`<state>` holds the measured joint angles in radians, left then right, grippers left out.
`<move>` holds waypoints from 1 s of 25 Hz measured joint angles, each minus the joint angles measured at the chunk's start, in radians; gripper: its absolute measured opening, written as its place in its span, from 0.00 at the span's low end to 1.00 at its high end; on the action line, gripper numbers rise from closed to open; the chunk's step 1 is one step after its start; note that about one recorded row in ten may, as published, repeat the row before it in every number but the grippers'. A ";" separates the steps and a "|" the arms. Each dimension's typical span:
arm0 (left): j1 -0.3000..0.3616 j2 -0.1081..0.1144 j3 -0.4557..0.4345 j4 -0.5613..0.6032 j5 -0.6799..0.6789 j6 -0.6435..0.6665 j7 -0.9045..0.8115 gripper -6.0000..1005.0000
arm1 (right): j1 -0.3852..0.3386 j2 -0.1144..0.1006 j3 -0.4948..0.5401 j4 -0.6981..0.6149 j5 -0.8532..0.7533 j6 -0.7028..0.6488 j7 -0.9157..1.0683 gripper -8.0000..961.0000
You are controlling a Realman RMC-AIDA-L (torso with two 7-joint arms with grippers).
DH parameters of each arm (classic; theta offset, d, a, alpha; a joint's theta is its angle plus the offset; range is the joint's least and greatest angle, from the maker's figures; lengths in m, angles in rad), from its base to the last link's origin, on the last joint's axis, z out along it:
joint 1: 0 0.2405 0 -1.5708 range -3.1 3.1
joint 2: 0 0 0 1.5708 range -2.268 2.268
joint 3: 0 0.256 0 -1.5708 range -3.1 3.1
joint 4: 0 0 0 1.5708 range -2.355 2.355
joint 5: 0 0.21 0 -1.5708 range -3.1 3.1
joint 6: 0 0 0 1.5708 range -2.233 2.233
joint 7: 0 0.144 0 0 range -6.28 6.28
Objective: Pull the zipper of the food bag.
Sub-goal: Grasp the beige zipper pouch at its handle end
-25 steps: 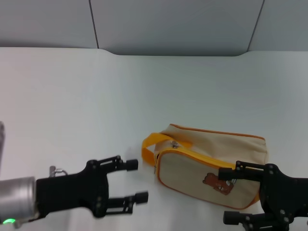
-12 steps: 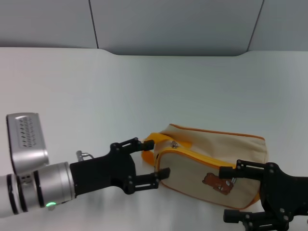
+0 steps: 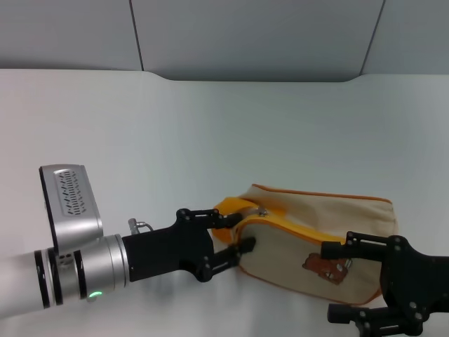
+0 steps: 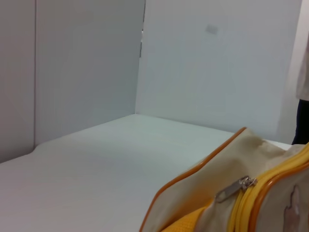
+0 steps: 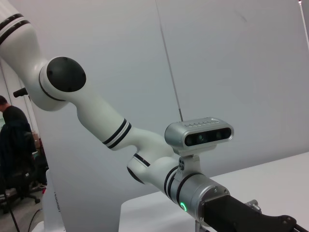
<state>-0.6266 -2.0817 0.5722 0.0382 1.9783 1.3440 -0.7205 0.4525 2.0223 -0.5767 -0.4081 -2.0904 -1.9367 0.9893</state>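
The food bag (image 3: 330, 217) is a beige pouch with orange piping and a brown bear patch (image 3: 324, 265), lying on the white table right of centre. Its orange strap (image 3: 235, 206) loops at the left end. The zipper's silver pull tab (image 3: 261, 210) sits at the left end of the orange zip line. My left gripper (image 3: 240, 232) is starting to close, its two fingers standing either side of the bag's left end, just below the strap. The left wrist view shows the bag (image 4: 212, 186) and the pull tab (image 4: 235, 187) close up. My right gripper (image 3: 337, 281) is open at the bag's front right corner.
The white table (image 3: 175, 140) stretches wide to the left and back of the bag, ending at a grey wall (image 3: 245, 35). The right wrist view shows my left arm (image 5: 96, 111) and its wrist camera (image 5: 200, 133) above the table.
My left arm has moved right from the open table to the bag's left end, fingers starting to close. The bag has shifted slightly right. The right gripper has stayed put.
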 joint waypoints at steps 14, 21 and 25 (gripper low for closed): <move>0.014 0.000 -0.029 -0.003 -0.008 0.027 0.079 0.29 | 0.003 -0.006 0.005 0.000 0.007 0.001 0.000 0.87; 0.042 0.002 -0.036 0.010 -0.011 0.075 0.114 0.21 | 0.016 0.003 0.091 0.000 0.010 -0.005 -0.005 0.87; 0.055 0.006 -0.032 0.030 -0.011 0.105 0.115 0.19 | 0.030 0.012 0.139 -0.001 0.024 0.001 -0.010 0.87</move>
<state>-0.5719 -2.0761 0.5405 0.0682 1.9676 1.4493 -0.6054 0.4829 2.0348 -0.4379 -0.4089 -2.0662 -1.9353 0.9797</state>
